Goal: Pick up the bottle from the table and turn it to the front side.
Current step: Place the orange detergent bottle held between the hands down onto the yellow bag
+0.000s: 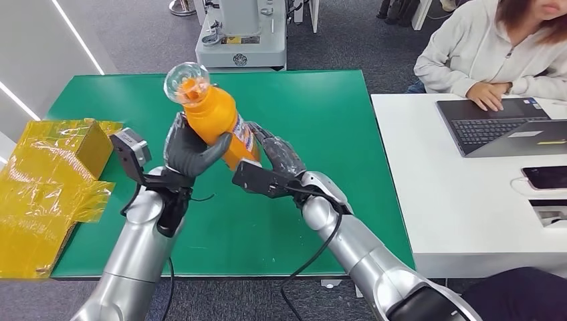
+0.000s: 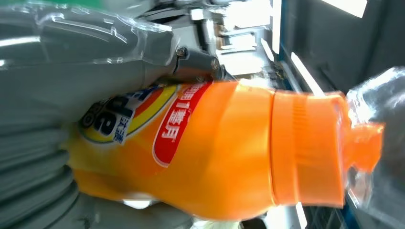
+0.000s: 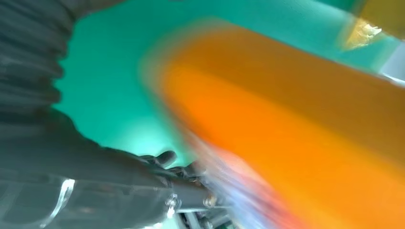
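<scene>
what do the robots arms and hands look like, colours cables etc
Both arms are smooth silver tubes, the left arm and the right arm. The left hand and right hand have dark grey fingers. A black box-like camera mount sits at each wrist, and thin black cables hang along the forearms.

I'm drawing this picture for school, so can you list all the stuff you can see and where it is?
Bottle: one, orange with a clear cap, held up over the green table.
Table: one, green, in front of the robot.
Box: one, covered in shiny yellow tape, at the table's left edge.
Desk: one, white, right of the green table.
Laptop: one, dark grey, open on the desk.
Phone: one, dark, on the desk near the laptop.
Machine: one, grey, behind the green table.
Person: one, pale top, typing at the laptop.
Left robot hand: grey, grips the bottle.
Right robot hand: dark, at the bottle's base.
</scene>
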Controlling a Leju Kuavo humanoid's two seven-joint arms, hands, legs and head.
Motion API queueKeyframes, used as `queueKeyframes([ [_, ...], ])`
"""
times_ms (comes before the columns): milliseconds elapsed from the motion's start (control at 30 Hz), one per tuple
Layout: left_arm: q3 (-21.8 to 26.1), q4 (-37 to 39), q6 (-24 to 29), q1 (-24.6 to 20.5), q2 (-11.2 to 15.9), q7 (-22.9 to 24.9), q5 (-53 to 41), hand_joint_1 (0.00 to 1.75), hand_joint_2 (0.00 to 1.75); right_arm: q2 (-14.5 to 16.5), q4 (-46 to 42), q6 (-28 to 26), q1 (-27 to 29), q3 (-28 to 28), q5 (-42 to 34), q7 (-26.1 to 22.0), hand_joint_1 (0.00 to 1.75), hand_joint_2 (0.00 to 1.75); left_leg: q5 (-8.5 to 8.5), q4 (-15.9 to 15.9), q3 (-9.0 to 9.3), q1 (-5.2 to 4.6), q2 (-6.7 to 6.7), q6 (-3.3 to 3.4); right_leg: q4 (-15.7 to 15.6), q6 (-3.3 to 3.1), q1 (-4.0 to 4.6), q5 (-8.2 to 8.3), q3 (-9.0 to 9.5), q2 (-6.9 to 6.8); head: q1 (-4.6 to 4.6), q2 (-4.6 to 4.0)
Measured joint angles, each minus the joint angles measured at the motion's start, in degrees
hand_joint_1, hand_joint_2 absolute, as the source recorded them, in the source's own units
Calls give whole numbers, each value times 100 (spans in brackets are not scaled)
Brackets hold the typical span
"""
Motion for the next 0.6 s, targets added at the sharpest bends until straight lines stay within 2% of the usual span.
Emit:
queueKeyframes([
  [167, 610, 322, -352, -1041, 650, -245, -201, 170, 175, -449, -309, -42, 345, -113, 106, 28, 0, 175, 6, 3, -2, 13, 0, -9, 1, -12, 14, 9, -2, -2, 0, 0],
  [300, 968, 615, -222, -1733, 1063, -333, -457, 167, 175, -816, -712, -32, 556, -310, 85, 57, 0, 175, 7, 3, -1, 14, 5, -10, 3, -16, 15, 12, -2, 4, 0, 0],
  [467, 1096, 765, 195, -2176, 1444, -373, -1101, 175, 175, -1065, -1084, 22, 720, -455, 103, 84, 0, 175, 6, 2, -2, 15, 7, -11, 2, -16, 15, 11, -3, 8, 0, 0],
  [600, 1002, 963, 1112, -2502, 1705, -431, -2793, 175, 175, -1181, -1295, 9, 818, -476, 124, 67, 0, 175, 7, 2, -2, 17, 8, -11, 2, -17, 17, 11, -7, 9, 0, 0],
])
